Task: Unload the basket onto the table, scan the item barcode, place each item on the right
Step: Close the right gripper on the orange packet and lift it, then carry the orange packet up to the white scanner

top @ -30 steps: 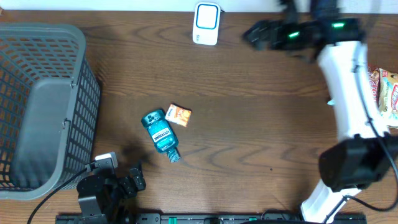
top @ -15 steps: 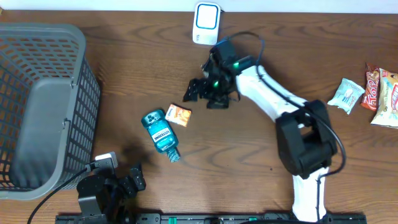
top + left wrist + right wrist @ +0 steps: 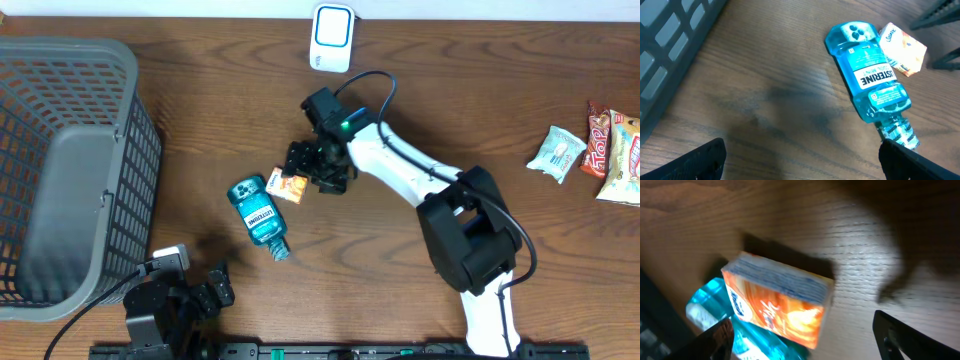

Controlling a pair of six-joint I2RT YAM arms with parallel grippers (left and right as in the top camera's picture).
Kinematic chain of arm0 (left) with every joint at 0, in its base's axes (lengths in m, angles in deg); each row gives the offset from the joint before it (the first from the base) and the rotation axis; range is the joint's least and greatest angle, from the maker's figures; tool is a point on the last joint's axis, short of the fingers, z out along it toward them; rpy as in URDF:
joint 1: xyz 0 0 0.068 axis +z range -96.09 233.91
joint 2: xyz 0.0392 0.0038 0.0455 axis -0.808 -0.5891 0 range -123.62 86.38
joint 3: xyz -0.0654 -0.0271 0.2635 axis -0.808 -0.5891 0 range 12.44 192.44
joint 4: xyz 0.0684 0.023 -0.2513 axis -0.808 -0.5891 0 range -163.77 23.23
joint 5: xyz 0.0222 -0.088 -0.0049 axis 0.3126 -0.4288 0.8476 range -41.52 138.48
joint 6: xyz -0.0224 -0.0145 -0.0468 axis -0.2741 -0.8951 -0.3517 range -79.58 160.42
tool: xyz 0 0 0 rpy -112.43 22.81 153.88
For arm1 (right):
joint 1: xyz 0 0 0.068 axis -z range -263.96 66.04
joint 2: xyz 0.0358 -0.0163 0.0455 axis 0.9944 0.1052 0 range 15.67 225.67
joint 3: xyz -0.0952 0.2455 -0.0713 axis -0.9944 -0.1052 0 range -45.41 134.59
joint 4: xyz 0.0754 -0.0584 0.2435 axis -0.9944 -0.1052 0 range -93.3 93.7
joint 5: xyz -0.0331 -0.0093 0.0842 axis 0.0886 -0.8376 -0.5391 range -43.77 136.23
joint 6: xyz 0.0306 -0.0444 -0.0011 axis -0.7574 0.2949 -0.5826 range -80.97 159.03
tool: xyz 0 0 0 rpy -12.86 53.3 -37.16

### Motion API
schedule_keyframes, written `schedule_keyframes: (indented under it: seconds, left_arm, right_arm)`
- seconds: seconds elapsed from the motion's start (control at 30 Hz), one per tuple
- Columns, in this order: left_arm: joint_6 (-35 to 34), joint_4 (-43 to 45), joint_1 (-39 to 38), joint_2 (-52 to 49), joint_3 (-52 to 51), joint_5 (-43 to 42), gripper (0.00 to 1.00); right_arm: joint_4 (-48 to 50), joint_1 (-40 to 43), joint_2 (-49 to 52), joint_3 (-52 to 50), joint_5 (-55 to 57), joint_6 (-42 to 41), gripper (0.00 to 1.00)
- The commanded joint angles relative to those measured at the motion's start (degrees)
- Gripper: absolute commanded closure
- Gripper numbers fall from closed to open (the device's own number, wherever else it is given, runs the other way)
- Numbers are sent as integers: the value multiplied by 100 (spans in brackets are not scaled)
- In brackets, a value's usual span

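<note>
**Right fingers spread over the orange box**

The small orange box (image 3: 288,184) lies mid-table, touching the right side of a blue bottle (image 3: 871,75) labelled LISTERINE. Its own print is unreadable. The right gripper (image 3: 312,172) hangs wide open above it, empty. The left gripper (image 3: 800,160), near left, is fully spread and empty.

Left arm: folded compact and low at the near edge, left side. Left gripper (image 3: 216,286): pointing forward and right, jaws spread wide, nothing between them.
Right arm: white links, based at the near edge right of centre, bent at a dark elbow, forearm stretched forward-left. Right gripper (image 3: 308,170): angled down, jaws parted, clamped on nothing.
</note>
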State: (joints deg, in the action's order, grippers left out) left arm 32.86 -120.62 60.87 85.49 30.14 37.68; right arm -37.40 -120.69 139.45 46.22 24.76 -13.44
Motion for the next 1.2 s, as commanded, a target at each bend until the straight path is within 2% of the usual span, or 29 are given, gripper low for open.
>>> schedule_keyframes:
  seconds: [0.0, 0.07, 0.3, 0.37, 0.4, 0.43, 0.53, 0.63, 0.67, 0.77, 0.83, 0.93, 1.07, 1.17]
  left_arm:
    - [-26, -186, 4, 22, -46, -15, 2]
    - [-24, -186, 4, 22, -46, -13, 2]
    - [-24, -186, 4, 22, -46, -15, 2]
    - [-24, -186, 4, 22, -46, -15, 2]
    - [-24, -186, 4, 22, -46, -13, 2]
    - [-24, -184, 4, 22, -46, -13, 2]
    - [-26, -186, 4, 22, -46, -15, 2]
    - [-24, -186, 4, 22, -46, -13, 2]
    - [-24, -186, 4, 22, -46, -13, 2]
    - [-24, -186, 4, 22, -46, -15, 2]
    - [-24, -186, 4, 22, -46, -13, 2]
    - [-24, -186, 4, 22, -46, -15, 2]
    - [-24, -186, 4, 22, -46, -15, 2]
    - [-24, -186, 4, 22, -46, -13, 2]
  right_arm:
    - [201, -168, 94, -28, 516, -428, 22]
    - [273, -219, 192, -28, 597, -428, 28]
    - [72, -262, 734, -33, 997, -763, 62]
    - [-13, -262, 883, -33, 1008, -822, 79]
    - [-35, -258, 929, -33, 1008, -813, 92]
    - [-87, -240, 938, -33, 1016, -813, 99]
    - [-227, -129, 868, -20, 970, -737, 99]
    - [-527, 153, 511, 26, 625, -245, 99]
    - [-610, 249, 378, 28, 479, -24, 99]
    - [-992, 662, -111, 28, -844, 1340, 98]
    - [-1497, 960, -391, 28, -1858, 2072, 99]
    - [-2326, 1307, -623, 28, -2621, 2479, 98]
    - [-3362, 1644, -684, 26, -3058, 2581, 99]
    - [-4094, 1794, -684, 26, -3101, 3101, 99]
